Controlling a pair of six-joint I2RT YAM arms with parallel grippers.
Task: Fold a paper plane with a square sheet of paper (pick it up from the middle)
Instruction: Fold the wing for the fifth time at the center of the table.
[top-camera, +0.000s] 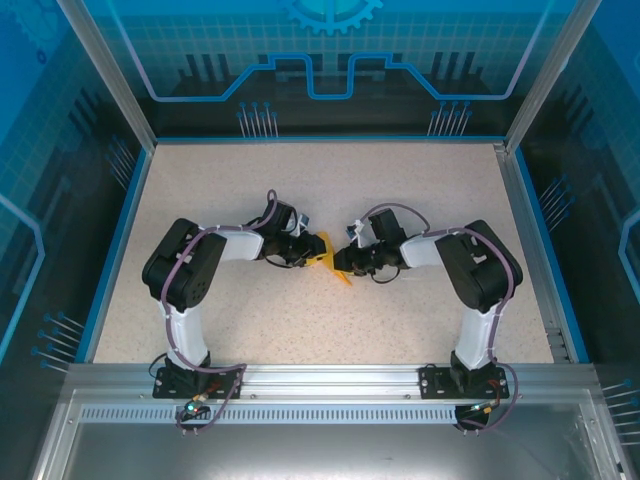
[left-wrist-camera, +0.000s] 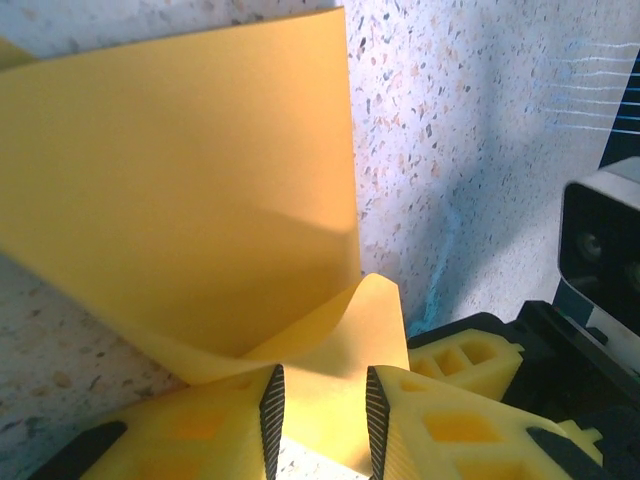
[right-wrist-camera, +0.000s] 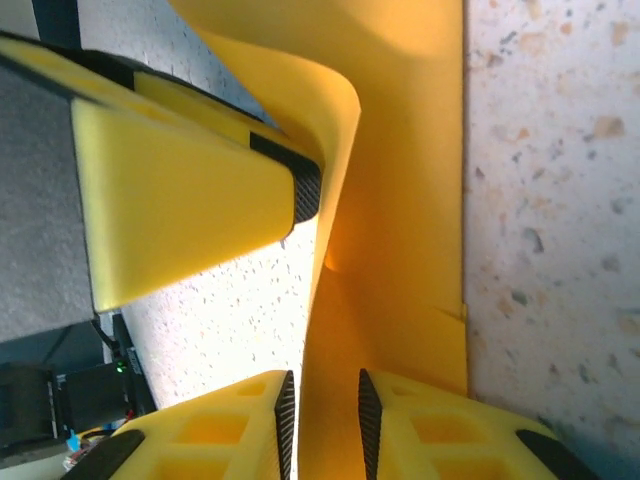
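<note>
**A:** Where is the sheet of paper (top-camera: 325, 255)?

**B:** It is off the flat, bent and partly standing, with the speckled surface (top-camera: 330, 180) just under it. The two arms meet at it from opposite sides.

**A:** How does the left pincer (left-wrist-camera: 320, 385) stand to the paper?

**B:** It is at the paper's left side. In its own wrist view a curled fold of the paper runs down between the two ribbed pads, but the pincer is not pinching that fold. Beyond the pads a broad flat panel of the paper rises away from it.

**A:** And the right pincer (right-wrist-camera: 325, 395)?

**B:** It is at the paper's right side, facing the left one across the paper. Its jaws stand a little apart. A strip of the paper passes through the gap between the pads, but they are not pressed together on it.

**A:** Are the two near each other?

**B:** Very near. In the right wrist view a yellow finger (right-wrist-camera: 200, 190) of the left pincer sits against the same strip of paper, just beyond the right one's pads.
</note>
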